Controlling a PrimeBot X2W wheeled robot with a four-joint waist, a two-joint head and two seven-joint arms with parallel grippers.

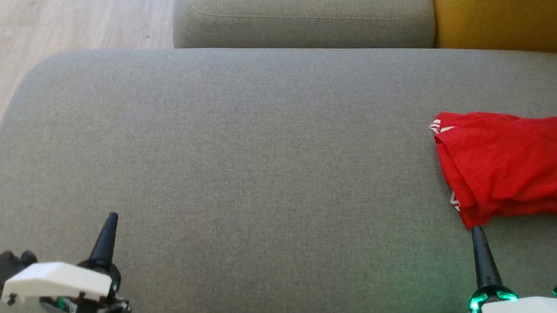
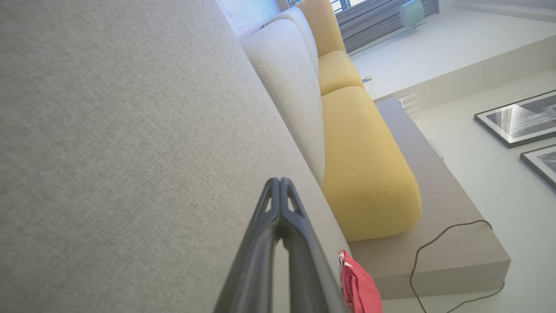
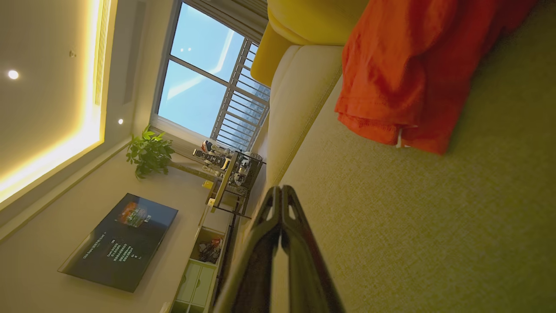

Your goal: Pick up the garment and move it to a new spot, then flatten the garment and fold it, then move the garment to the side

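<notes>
A red garment (image 1: 515, 166) with white trim lies folded at the right side of the grey-green sofa seat (image 1: 235, 183); it also shows in the right wrist view (image 3: 408, 74) and as a red edge in the left wrist view (image 2: 358, 287). My right gripper (image 1: 477, 232) is shut, its tip just short of the garment's near corner, holding nothing. Near the seat's front left, my left gripper (image 1: 112, 217) is shut and empty, far from the garment. Both wrist views show the fingertips pressed together (image 2: 280, 181) (image 3: 281, 190).
A grey back cushion (image 1: 302, 10) and a yellow cushion (image 1: 516, 21) stand behind the seat. Wooden floor (image 1: 42, 6) lies to the left. The seat's right edge is close beside the garment.
</notes>
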